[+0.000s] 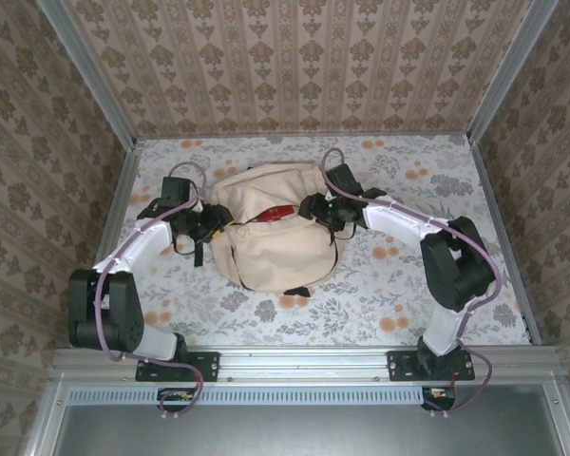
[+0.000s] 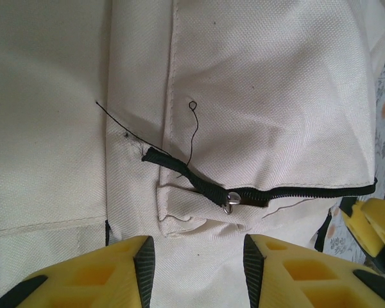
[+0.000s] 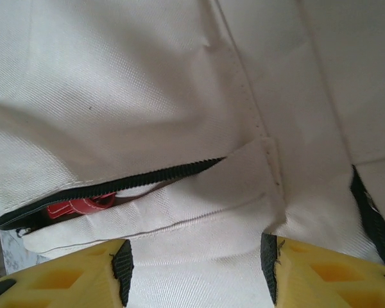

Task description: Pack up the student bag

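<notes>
Left gripper [image 2: 196, 256]: jaws partly open, about midway, nothing clamped between them. Cream fabric of the student bag [image 2: 263, 96] lies under the gap; whether my pads [image 2: 144, 260] touch the cloth I cannot tell. Just ahead of the fingertips a black zipper [image 2: 308, 190] runs off to the right, open along that stretch, with its metal pull [image 2: 231, 202] and a black tab lying across a seam. A loose black thread [image 2: 192, 128] curls above it. Right gripper [image 3: 196, 263]: jaws a little wider than the left, also holding nothing, with bag cloth [image 3: 147, 77] spanning the gap. Here the zipper [image 3: 147, 174] gapes open, and a red item [image 3: 77, 206] shows inside the slot at left. A black strap [image 3: 372, 218] runs down the right side. From the top camera, the student bag [image 1: 271, 242] sits mid-table, nearer the far wall, with the left gripper [image 1: 204, 223] at its left flank and the right gripper [image 1: 318, 209] at its upper right, both close against it. The red item [image 1: 278, 212] shows in the opening between them. Bare floral table [image 1: 437, 285] lies to the right of the bag and in front of it, towards my bases. Papered walls [image 1: 313, 57] close in on the far, left and right sides, and the far wall is near the bag's top edge.
</notes>
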Motion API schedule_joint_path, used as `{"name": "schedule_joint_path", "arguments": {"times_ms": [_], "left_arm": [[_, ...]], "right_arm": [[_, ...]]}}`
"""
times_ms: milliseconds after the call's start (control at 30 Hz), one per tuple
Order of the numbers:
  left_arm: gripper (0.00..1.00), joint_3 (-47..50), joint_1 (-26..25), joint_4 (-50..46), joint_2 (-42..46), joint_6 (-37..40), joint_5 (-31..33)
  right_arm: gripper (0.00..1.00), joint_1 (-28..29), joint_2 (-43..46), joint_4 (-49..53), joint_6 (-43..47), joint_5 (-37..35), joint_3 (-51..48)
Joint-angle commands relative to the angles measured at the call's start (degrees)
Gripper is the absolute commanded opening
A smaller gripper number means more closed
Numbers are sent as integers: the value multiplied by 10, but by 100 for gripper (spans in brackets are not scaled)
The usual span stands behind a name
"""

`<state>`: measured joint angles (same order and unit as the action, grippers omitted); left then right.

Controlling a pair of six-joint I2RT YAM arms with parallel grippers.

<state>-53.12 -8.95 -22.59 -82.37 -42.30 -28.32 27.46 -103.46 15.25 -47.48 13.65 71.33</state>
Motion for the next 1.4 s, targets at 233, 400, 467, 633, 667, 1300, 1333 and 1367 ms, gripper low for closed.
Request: {"name": "schedule_joint_path", "arguments": {"times_ms": [233, 400, 467, 633, 667, 1300, 1333, 1367], "left_arm": [[43, 7, 2, -3, -9, -3, 4], [43, 8, 3, -6, -8, 1, 4], [43, 7, 3, -7, -10, 1, 4], [43, 9, 2, -8, -9, 0, 6], [43, 9, 3, -8, -9, 0, 6], [40, 40, -10, -6, 11, 9, 12], [40, 45, -14, -1, 10, 9, 9], [40, 49, -20, 5, 9, 8, 7]], "right_arm": [[60, -10, -24, 43, 1, -15, 26], [61, -11, -17, 45, -9, -44, 16], [58, -11, -27, 33, -12, -26, 19], [44, -11, -41, -27, -14, 23, 20], [39, -11, -40, -32, -10, 27, 20], [0, -61, 184, -41, 7, -9, -180], [0, -67, 195, -35, 6, -17, -194], [0, -72, 204, -27, 6, -23, -203]]}}
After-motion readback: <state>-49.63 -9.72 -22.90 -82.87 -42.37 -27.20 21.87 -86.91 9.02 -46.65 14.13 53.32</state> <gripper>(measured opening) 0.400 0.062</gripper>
